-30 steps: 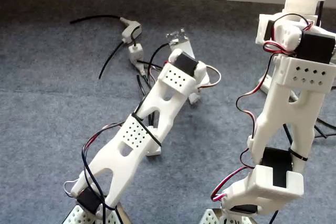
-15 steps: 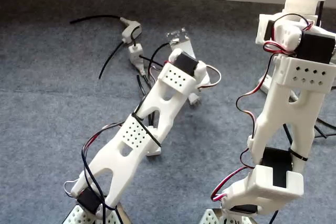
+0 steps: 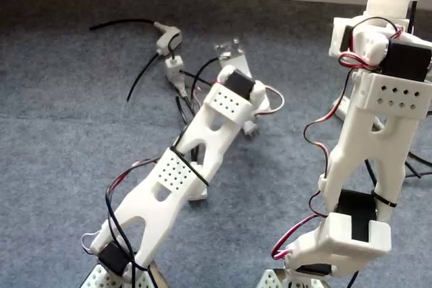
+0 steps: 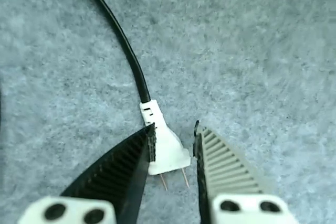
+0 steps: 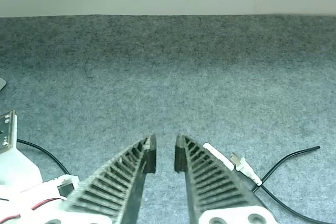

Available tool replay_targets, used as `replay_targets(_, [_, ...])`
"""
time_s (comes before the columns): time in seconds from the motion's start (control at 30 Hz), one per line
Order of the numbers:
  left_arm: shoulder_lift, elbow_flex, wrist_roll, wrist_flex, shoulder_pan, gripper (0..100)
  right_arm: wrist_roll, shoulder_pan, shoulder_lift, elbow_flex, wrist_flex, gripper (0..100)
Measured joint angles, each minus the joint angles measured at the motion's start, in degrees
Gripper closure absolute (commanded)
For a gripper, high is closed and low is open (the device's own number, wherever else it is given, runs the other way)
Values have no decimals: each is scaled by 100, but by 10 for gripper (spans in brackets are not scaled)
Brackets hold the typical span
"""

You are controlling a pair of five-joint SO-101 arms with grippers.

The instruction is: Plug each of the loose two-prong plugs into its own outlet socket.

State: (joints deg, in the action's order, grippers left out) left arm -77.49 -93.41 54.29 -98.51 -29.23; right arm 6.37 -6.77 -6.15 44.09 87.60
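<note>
A white two-prong plug (image 4: 167, 153) on a black cable (image 4: 123, 45) lies on the grey carpet, prongs toward the camera. My left gripper (image 4: 173, 132) is open around it, the black finger touching one side and a small gap on the other. In the high view the left arm (image 3: 202, 139) stretches to the middle of the carpet. My right gripper (image 5: 165, 153) hangs high above the carpet, open by a narrow gap and holding nothing. Another white plug (image 5: 237, 162) with a black cable lies beyond it.
Two more white plug or socket pieces (image 3: 169, 37) (image 3: 174, 67) with black cables lie at the far left of centre. A shiny metal piece (image 3: 229, 50) sits just past the left wrist. The right arm (image 3: 378, 119) stands folded upright at the right.
The left arm's wrist has shifted slightly toward the near side, uncovering more of the metal piece. The right arm has not moved.
</note>
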Motion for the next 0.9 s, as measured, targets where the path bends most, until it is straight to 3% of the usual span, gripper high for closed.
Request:
replay_targets(0.53, [-62,-62,26,-193,-158,857,0,-308,0,0,-193,919])
replay_targets(0.9, [-18,686,53,-193,-193,857,0,-316,0,0,-202,919])
